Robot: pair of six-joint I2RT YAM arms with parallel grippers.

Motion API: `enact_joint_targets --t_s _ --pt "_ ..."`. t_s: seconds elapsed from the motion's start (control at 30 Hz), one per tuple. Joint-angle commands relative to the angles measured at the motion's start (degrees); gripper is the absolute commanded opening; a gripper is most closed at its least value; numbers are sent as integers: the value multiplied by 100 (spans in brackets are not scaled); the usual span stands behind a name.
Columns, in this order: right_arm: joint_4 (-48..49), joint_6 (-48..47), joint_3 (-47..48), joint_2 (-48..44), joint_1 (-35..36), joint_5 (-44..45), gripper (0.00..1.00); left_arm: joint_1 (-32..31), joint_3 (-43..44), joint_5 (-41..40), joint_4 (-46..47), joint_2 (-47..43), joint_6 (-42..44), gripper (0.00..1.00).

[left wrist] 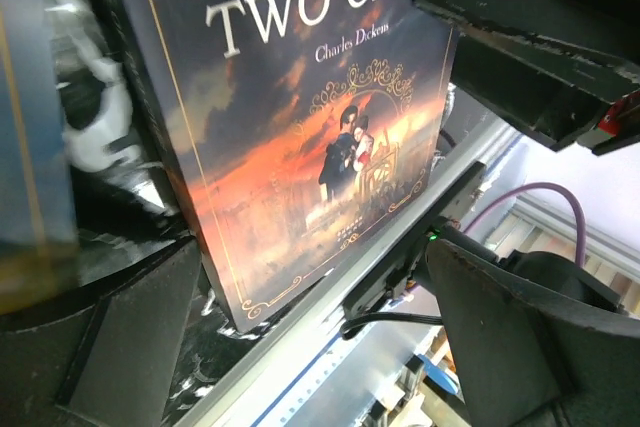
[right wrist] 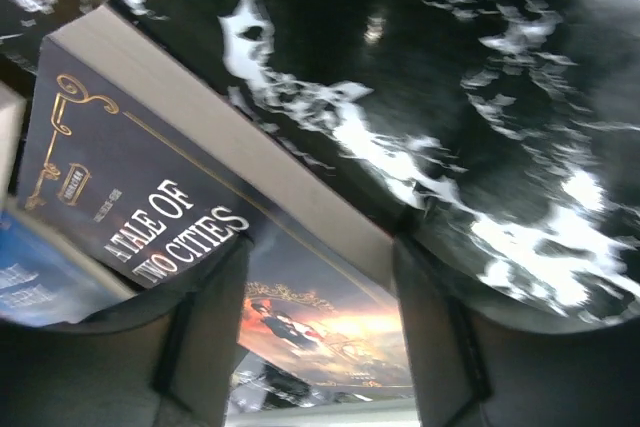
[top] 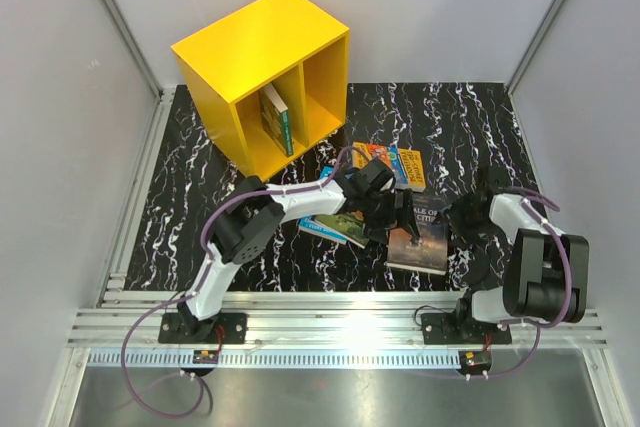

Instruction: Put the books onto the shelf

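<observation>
The yellow shelf (top: 262, 59) stands at the back left with one book (top: 277, 118) upright in its left compartment. Four books lie on the table: an orange-yellow one (top: 388, 161), a light-blue one (top: 333, 226), a green one and the dark "A Tale of Two Cities" (top: 420, 239) (left wrist: 300, 127) (right wrist: 130, 197). My left gripper (top: 398, 219) (left wrist: 320, 347) hangs open and wide over the dark book's left side, with nothing held. My right gripper (top: 455, 225) (right wrist: 320, 347) is at that book's right edge, open. One of its fingers (right wrist: 200, 337) is over the cover and the other is beside the page edge.
The table top is black marble pattern (top: 200, 177) with white walls around it. A metal rail (top: 330, 325) runs along the near edge by the arm bases. The shelf's right compartment (top: 325, 82) has no book in it.
</observation>
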Motion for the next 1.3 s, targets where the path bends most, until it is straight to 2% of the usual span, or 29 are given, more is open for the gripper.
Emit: enact_joint_targets --t_s 0.0,0.03,0.07,0.13,0.17,0.23,0.27,0.43,0.5,0.53,0.6,0.63,0.67,0.73,0.77,0.8,0.83,0.87,0.9,0.97,1.03,1.13,1.27 --pt "1738 502 -502 331 32 -1384 62 32 -145 255 -18 -439 27 99" --pt "1847 616 -529 427 32 -1500 57 40 -172 264 -10 -448 44 99" --pt "1918 652 -529 437 32 -1667 42 40 -190 290 -27 -448 53 99" --pt "1945 635 -459 393 32 -1782 27 49 -207 291 -27 -439 70 99" --pt "1884 609 -337 263 32 -1852 16 41 -225 308 -10 -421 71 99" --pt "1664 547 -144 -62 32 -1941 3 49 -242 352 69 -404 27 99" --pt "1576 538 -64 -186 32 -1985 0 49 -251 361 113 -404 27 99" --pt "1356 626 139 -985 32 -2125 0 93 -601 335 464 -632 -183 99" --pt "1373 670 113 -1074 32 -2257 0 172 -944 369 1130 -824 -481 99" --pt "1391 696 8 -1118 32 -2292 0 207 -1163 378 1472 -878 -996 99" --pt "1478 731 -159 -1189 32 -2372 0 313 -1954 352 2772 -1018 -1614 99" --pt "1514 775 -360 -1259 32 -2415 0 348 -2252 326 3264 -1019 -2252 99" --pt "1549 810 -466 -1303 32 -2494 0 374 -2655 282 4252 -1010 -2554 99" --pt "1584 907 -747 -1504 32 -2530 0 383 -2948 229 5102 -879 -3265 99" --pt "1593 968 -845 -1575 32 -2573 0 383 -3080 99 6080 -826 -3530 99" --pt "1558 1004 -924 -1628 32 -2574 0 383 -3412 -7 6656 -747 -3829 99" --pt "1488 1047 -1055 -1707 23 -2548 0 375 -3546 -156 7262 -642 -4458 99" --pt "1557 1109 -1135 -1751 32 -2547 0 366 -3739 -410 8425 -363 -4769 99" --pt "1715 1353 -1379 -1838 23 -2617 0 357 -3767 -526 8976 -203 -5268 99" --pt "2092 1566 -1600 -1874 23 -2801 0 331 -3706 -658 9891 200 -5536 99" --pt "1893 1278 -1532 -1805 23 -2602 0 322 -3591 -580 9870 264 -5511 99" --pt "1287 452 -1172 -1515 23 -2198 0 287 -3504 -395 8600 -34 -4986 99" --pt "1188 -7 -969 -1128 32 -2161 0 225 -3319 -228 8366 -105 -4798 99"
